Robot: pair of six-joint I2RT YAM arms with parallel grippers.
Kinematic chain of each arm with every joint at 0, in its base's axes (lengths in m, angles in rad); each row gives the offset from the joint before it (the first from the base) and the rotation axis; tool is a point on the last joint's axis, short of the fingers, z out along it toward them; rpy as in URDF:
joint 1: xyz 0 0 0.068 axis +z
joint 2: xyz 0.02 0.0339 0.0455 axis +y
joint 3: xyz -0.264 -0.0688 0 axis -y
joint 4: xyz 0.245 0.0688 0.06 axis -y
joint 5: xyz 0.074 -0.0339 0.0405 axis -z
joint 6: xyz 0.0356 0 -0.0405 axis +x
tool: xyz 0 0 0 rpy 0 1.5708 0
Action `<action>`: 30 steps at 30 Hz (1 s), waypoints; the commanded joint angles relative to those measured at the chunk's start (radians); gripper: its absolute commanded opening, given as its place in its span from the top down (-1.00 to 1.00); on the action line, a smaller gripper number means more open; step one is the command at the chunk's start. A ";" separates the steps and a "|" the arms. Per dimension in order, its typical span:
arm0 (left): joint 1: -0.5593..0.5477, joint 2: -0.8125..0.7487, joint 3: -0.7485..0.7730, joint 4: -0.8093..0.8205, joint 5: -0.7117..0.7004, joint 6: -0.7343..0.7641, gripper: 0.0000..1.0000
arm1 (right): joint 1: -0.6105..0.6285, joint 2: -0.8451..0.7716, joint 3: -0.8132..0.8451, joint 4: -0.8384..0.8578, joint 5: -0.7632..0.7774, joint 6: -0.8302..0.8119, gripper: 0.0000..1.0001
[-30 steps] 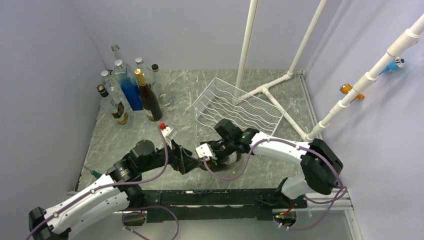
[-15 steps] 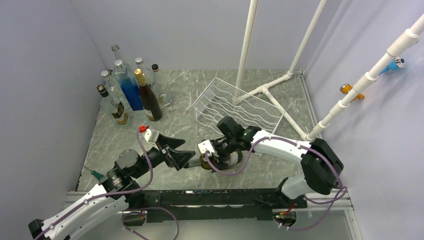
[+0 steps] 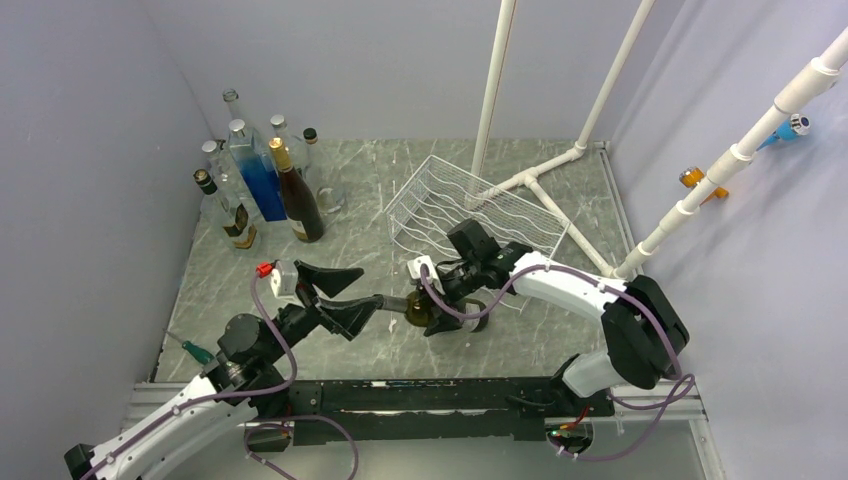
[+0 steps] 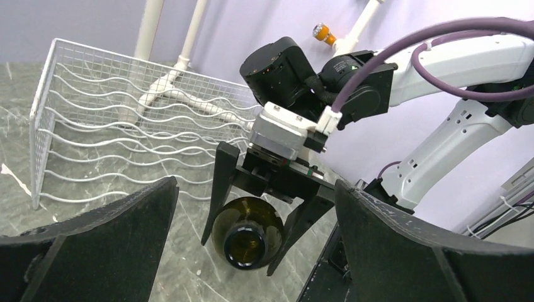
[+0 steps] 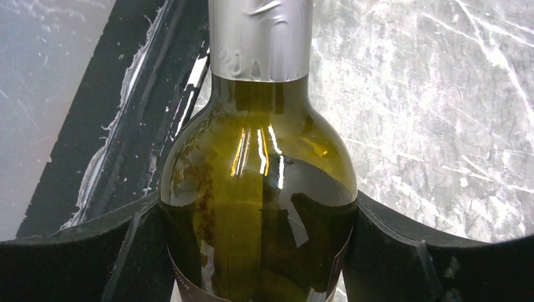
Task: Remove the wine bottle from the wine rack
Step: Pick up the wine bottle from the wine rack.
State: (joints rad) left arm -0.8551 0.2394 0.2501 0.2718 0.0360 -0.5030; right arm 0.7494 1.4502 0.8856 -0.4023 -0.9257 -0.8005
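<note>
1. The right pincer (image 3: 441,308) is clamped across the body of the wine bottle (image 3: 413,311), one black finger on each side of the glass. The right wrist view shows both fingers pressed against the bottle's flanks.
2. The wine bottle is dark olive-green glass. It lies roughly level, with its neck pointing left toward the other arm.
3. A silver foil capsule (image 5: 259,38) wraps the neck. No lettering shows on it.
4. Only the edge of a label (image 5: 182,286) shows at the bottom of the right wrist view. Its print is out of frame.
5. The bottle is off the wine rack (image 3: 480,215) and is held just in front of the rack's near edge, over the tabletop (image 3: 360,190). It does not touch the surface.
6. The left pincer (image 3: 368,290) is spread wide and holds nothing. Its fingers (image 4: 94,245) frame the bottle, which its wrist camera sees end-on. The neck tip lies near the fingertips but apart from them.
7. The wine rack is white wire with wavy cradle rows. It rests on the grey marble-patterned tabletop beside the white pipes (image 3: 495,90).
8. A cluster of standing bottles (image 3: 240,215) fills the far left corner, well apart from the rack. Among them are a blue square bottle (image 3: 262,182) and a dark bottle with a gold top (image 3: 297,205). Their labels are too small to read.
</note>
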 commanded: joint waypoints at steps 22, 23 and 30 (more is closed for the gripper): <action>-0.001 0.473 -0.131 0.812 0.030 -0.044 -0.99 | -0.114 -0.033 0.020 0.226 -0.249 0.257 1.00; -0.002 0.496 -0.131 0.843 0.027 -0.047 -0.98 | -0.114 -0.033 0.019 0.227 -0.252 0.256 1.00; -0.004 0.643 -0.128 1.002 0.028 -0.075 -0.87 | -0.126 -0.026 0.020 0.236 -0.272 0.275 1.00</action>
State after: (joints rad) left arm -0.8551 0.8291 0.1177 1.0946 0.0551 -0.5468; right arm 0.6338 1.4502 0.8856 -0.2409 -1.1023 -0.5526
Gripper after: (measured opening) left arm 0.947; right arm 0.770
